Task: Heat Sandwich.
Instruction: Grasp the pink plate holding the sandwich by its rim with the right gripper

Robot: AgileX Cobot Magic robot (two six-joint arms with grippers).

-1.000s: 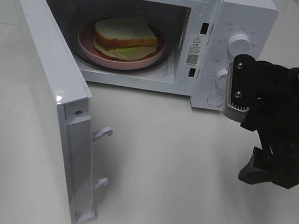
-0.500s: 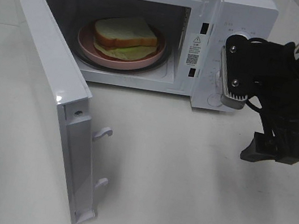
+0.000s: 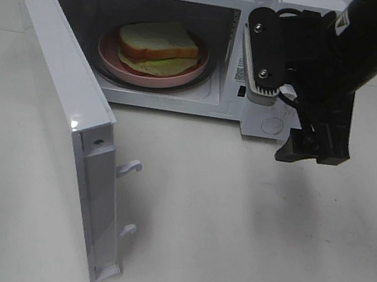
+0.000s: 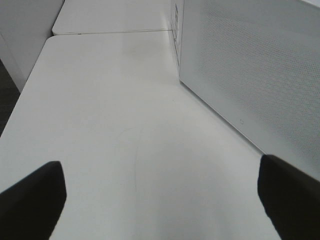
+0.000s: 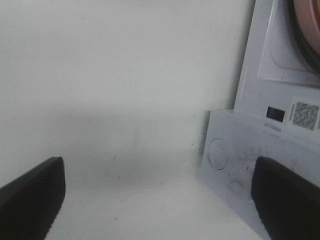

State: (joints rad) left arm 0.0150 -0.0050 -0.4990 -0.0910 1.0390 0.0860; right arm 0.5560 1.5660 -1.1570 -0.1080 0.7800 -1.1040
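Sandwich (image 3: 157, 47): pale bread, yellow-green filling

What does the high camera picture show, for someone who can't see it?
A sandwich sits on a pink plate inside a white microwave whose door stands wide open. A black robot arm hangs in front of the microwave's control panel.

The high camera sits off my arms, above and in front, tilted down on the counter (image 3: 230, 235), the open microwave (image 3: 180, 103) and my right arm. My left wrist camera rides low behind my left jaws and faces out between them along the counter, with a perforated white panel (image 4: 250, 65) close ahead. My right wrist camera looks out between my right jaws, close to the microwave's front. Its round door button (image 5: 217, 152) and pink plate rim (image 5: 306, 20) also show from the high view.
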